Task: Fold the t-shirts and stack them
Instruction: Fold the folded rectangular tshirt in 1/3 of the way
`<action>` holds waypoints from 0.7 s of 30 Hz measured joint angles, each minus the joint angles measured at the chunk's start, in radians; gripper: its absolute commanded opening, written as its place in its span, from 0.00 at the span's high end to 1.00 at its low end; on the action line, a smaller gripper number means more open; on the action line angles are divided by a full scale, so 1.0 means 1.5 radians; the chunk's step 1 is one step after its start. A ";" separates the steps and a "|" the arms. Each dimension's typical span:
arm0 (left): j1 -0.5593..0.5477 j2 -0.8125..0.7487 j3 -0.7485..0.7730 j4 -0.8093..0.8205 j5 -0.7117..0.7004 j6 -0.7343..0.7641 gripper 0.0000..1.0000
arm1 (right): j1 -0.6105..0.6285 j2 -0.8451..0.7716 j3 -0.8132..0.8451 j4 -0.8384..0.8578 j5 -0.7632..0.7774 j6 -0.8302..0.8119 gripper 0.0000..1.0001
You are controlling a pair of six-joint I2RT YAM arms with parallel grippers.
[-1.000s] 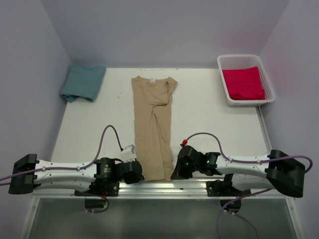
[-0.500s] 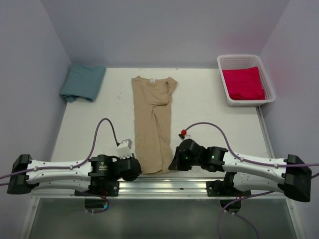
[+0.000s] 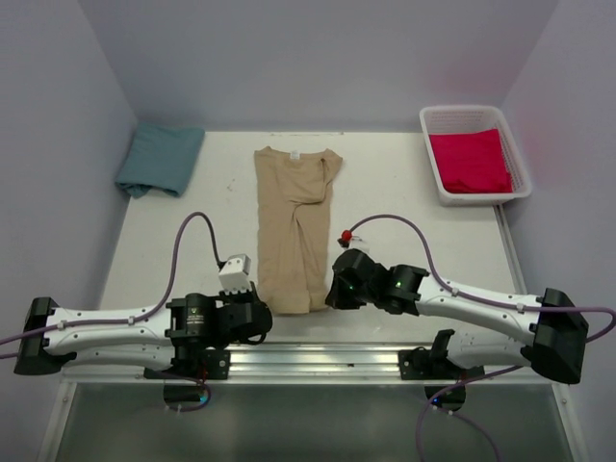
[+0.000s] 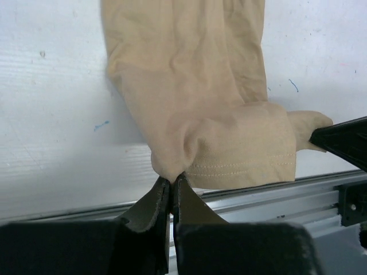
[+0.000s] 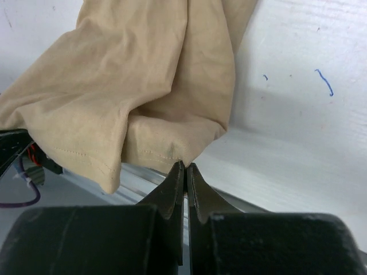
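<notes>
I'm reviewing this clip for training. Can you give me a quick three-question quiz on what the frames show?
1. Fill in: the folded teal t-shirt lies at the far ___ corner of the table, by the robot's own sides.
2. True or false: the red-pink t-shirt lies inside the white basket.
3. Choose: the left gripper and right gripper are each shut on
A. the near end of the tan t-shirt
B. the teal t-shirt
C. nothing

Key: 1 left; 2 true; 3 A.

Three t-shirts (image 3: 292, 231); one basket (image 3: 478, 198); two arms (image 3: 106, 325).
</notes>
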State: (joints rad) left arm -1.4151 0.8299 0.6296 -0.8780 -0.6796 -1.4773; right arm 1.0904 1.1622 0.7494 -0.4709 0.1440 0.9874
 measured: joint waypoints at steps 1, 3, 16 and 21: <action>0.000 0.011 0.008 0.002 -0.011 0.011 1.00 | -0.004 0.007 0.007 -0.002 0.003 -0.008 1.00; 0.001 0.031 0.019 0.005 -0.028 0.033 1.00 | -0.009 0.020 0.020 -0.005 0.010 -0.022 1.00; 0.130 0.065 0.050 0.172 -0.060 0.310 1.00 | -0.065 0.054 0.110 -0.025 0.056 -0.117 1.00; 0.239 0.091 0.050 0.282 -0.009 0.441 1.00 | -0.097 0.095 0.144 -0.026 0.068 -0.161 1.00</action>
State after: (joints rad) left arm -1.0569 0.9661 0.7052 -0.4549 -0.6933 -0.8150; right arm 0.9455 1.3048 0.9657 -0.5098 0.2459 0.7456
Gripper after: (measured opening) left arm 0.026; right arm 0.015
